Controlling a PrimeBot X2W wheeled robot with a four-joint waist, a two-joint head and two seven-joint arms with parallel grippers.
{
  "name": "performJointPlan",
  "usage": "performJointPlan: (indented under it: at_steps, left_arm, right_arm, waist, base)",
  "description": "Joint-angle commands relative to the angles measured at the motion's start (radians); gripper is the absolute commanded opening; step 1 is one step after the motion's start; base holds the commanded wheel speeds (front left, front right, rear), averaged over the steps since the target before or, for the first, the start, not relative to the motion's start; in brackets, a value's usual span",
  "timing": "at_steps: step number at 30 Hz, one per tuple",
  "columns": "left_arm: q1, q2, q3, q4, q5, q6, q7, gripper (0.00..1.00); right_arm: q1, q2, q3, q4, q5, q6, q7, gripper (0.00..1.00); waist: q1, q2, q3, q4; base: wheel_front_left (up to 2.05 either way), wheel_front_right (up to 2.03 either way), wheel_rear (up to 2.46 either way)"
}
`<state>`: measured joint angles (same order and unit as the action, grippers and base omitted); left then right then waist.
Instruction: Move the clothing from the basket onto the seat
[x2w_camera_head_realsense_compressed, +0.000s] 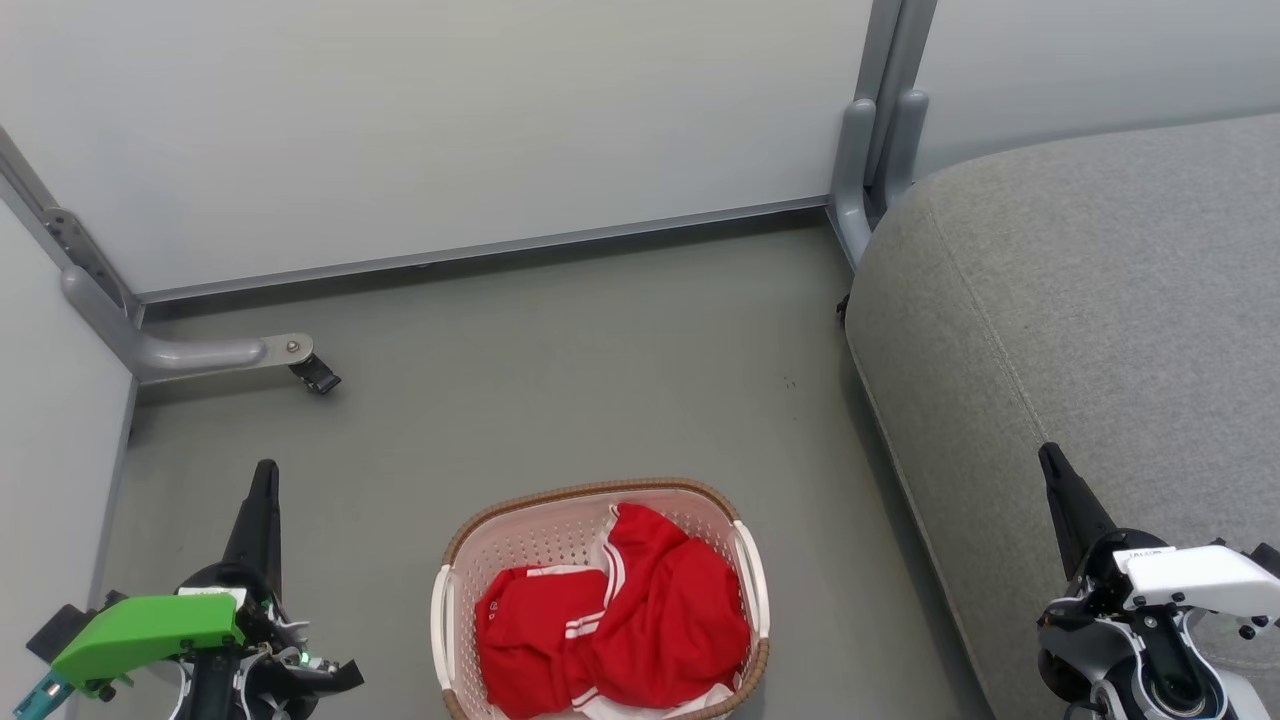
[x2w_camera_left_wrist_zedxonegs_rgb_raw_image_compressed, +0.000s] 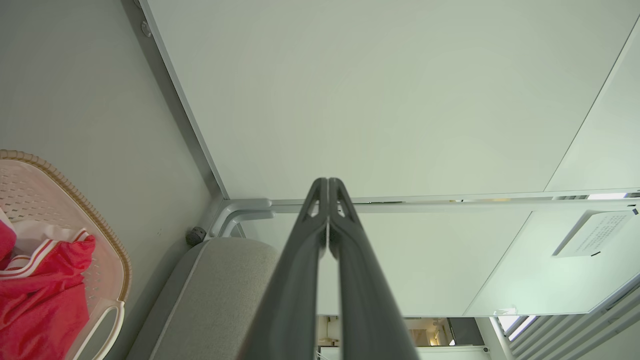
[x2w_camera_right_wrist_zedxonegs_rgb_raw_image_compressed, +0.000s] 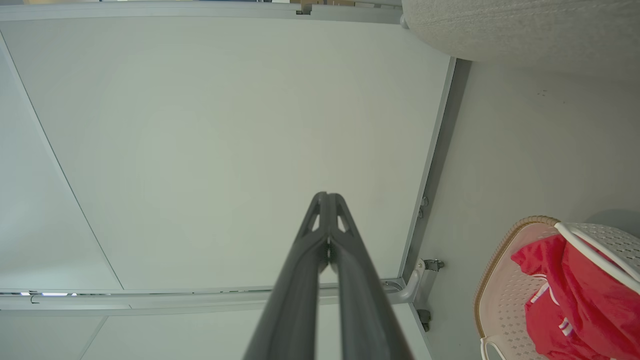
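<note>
Clothing (x2w_camera_head_realsense_compressed: 620, 620), red with white stripe trim, is shown in the head view crumpled inside the basket (x2w_camera_head_realsense_compressed: 590, 489), which is set on the grey floor (x2w_camera_head_realsense_compressed: 560, 360). The seat (x2w_camera_head_realsense_compressed: 1080, 300) is located to the right of the basket, apart from it. The left gripper (x2w_camera_head_realsense_compressed: 266, 468) is held left of the basket and the right gripper (x2w_camera_head_realsense_compressed: 1047, 452) right of it, before the seat; neither is in contact with the basket.

In the left wrist view, the left gripper's fingers (x2w_camera_left_wrist_zedxonegs_rgb_raw_image_compressed: 295, 280) are pressed together at the tips and are empty. The basket with red fabric is shown at the left edge.

In the right wrist view, the right gripper's fingers (x2w_camera_right_wrist_zedxonegs_rgb_raw_image_compressed: 300, 285) are likewise clenched and empty. The basket, with the clothing inside, is shown at lower right.
</note>
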<state>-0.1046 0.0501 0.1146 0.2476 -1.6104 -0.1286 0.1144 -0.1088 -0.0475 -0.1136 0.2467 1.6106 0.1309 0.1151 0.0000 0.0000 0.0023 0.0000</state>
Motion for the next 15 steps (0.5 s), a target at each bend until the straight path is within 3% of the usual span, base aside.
performJointPlan:
  at_steps: [1,4,5,6,7,8,9,15]
  left_arm:
    - [-0.012,0.000,0.001,-0.002,-0.004,-0.004,0.003,0.00]
    - [0.000,0.000,0.000,0.000,0.000,0.000,0.000,0.00]
    - [0.003,-0.001,-0.001,0.007,0.000,0.000,-0.001,1.00]
    - [0.007,-0.002,-0.002,0.012,0.001,0.000,-0.002,0.00]
    - [0.017,-0.005,-0.002,0.025,0.000,0.000,-0.001,1.00]
    - [0.022,-0.006,-0.004,0.029,0.001,0.000,-0.002,0.00]
    - [0.024,-0.007,-0.007,0.029,0.002,0.000,-0.007,1.00]
    - [0.027,-0.006,-0.026,0.001,0.027,0.000,-0.037,1.00]
  right_arm:
    - [-0.004,-0.006,-0.002,0.001,0.004,0.000,0.001,0.00]
    - [0.000,0.000,0.000,0.000,0.000,0.000,0.000,0.00]
    - [0.003,0.002,0.001,0.006,0.000,0.000,0.000,1.00]
    - [0.007,0.004,0.002,0.011,-0.001,0.000,-0.001,0.00]
    - [0.018,0.008,0.002,0.024,0.000,0.000,0.000,1.00]
    - [0.023,0.010,0.004,0.030,-0.001,0.000,-0.002,0.00]
    - [0.026,0.011,0.005,0.029,-0.004,0.000,-0.006,1.00]
    - [0.035,0.010,0.017,0.007,-0.031,0.000,-0.036,1.00]
  waist:
    - [0.0000,0.0000,0.000,0.000]
    - [0.0000,0.0000,0.000,0.000]
    - [0.0000,0.0000,0.000,0.000]
    - [0.0000,0.0000,0.000,0.000]
    - [0.0000,0.0000,0.000,0.000]
    - [0.0000,0.0000,0.000,0.000]
    - [0.0000,0.0000,0.001,0.000]
    - [0.0000,0.0000,0.001,0.002]
  base:
    - [0.00,0.00,0.00]
    - [0.00,0.00,0.00]
    - [0.00,0.00,0.00]
    - [0.00,0.00,0.00]
    - [0.00,0.00,0.00]
    - [0.00,0.00,0.00]
    - [0.00,0.00,0.00]
    - [0.00,0.00,0.00]
